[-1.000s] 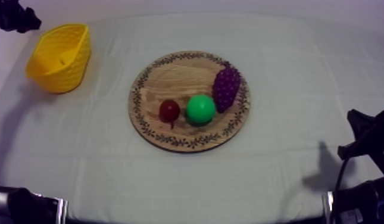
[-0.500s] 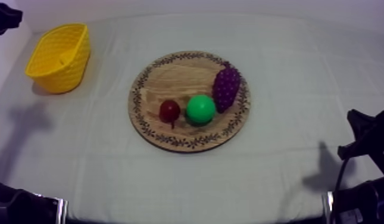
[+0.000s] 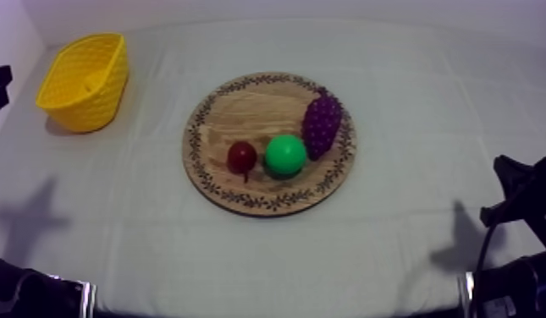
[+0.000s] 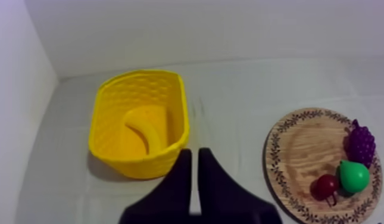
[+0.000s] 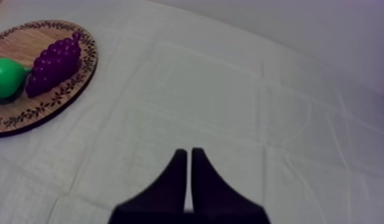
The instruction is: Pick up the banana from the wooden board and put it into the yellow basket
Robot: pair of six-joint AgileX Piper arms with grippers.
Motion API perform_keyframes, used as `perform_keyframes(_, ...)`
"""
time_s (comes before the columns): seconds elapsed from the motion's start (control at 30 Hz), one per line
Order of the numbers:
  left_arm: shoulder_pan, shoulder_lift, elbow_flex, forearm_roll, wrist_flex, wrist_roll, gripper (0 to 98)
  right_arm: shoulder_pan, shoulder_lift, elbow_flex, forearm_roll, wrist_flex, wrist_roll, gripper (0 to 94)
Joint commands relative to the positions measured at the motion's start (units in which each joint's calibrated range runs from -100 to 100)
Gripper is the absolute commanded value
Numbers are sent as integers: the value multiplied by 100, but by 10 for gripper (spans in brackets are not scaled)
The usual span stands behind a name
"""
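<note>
Your left wrist view looks into the lattice-walled yellow basket [image 4: 140,162] at the table's [image 4: 247,83] far left corner: the smooth curved banana [image 4: 145,132] lies inside. Left gripper [image 4: 194,154], right gripper [image 5: 188,154]: jaws pressed together.

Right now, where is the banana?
In the left wrist view the banana lies inside the yellow basket, at the far left of the table, well apart from the wooden board at its middle.

Wood board [image 3: 242,110] w/ grain, plastic lattice basket [image 3: 91,95], glossy pear [image 3: 285,155], matt cloth [image 3: 428,110]
</note>
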Motion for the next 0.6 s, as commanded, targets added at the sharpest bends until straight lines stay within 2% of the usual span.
perform_keyframes(0.0, -7, -585, 782, -13, -384, 132, 8, -1, -3, -5, 1, 1, 2, 6)
perform_keyframes(0.17, -50, -1335, 1821, -51, -1013, 394, 2, -1, -3, -5, 1, 1, 2, 6)
perform_keyframes(0.37, -136, -2120, 2759, -67, -1409, 513, 0, -1, -3, -5, 1, 1, 2, 6)
perform_keyframes(0.57, -34, -2693, 3524, -277, -1590, 797, 0, -1, -3, -5, 1, 1, 1, 6)
